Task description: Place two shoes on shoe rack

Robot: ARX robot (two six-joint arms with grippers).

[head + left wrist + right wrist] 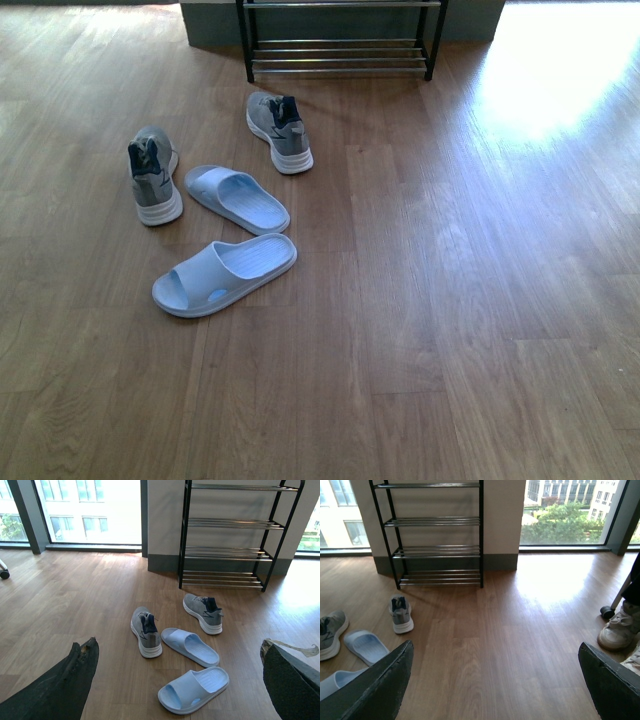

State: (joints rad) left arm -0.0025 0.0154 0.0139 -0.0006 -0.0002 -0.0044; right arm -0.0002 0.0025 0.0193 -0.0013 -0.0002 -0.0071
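Left wrist view: the left gripper (177, 646) hangs with its two dark fingers spread wide, holding nothing. Just ahead of those open jaws lie two pale blue rubber slides (194, 690), no part of the job. Farther ahead stand the two grey knit sneakers with thick white soles (146, 631), the second sneaker (202, 612) beyond the first, well apart. Farthest ahead stands the black metal shoe rack with chrome rods (226, 554), no shoe on it. The right gripper (496, 647) is likewise spread and empty, the sneakers ahead and to the robot's left of its jaws. Each sneaker looks light; its knit upper would likely squash, so gripping the firmer heel or sole seems safest.
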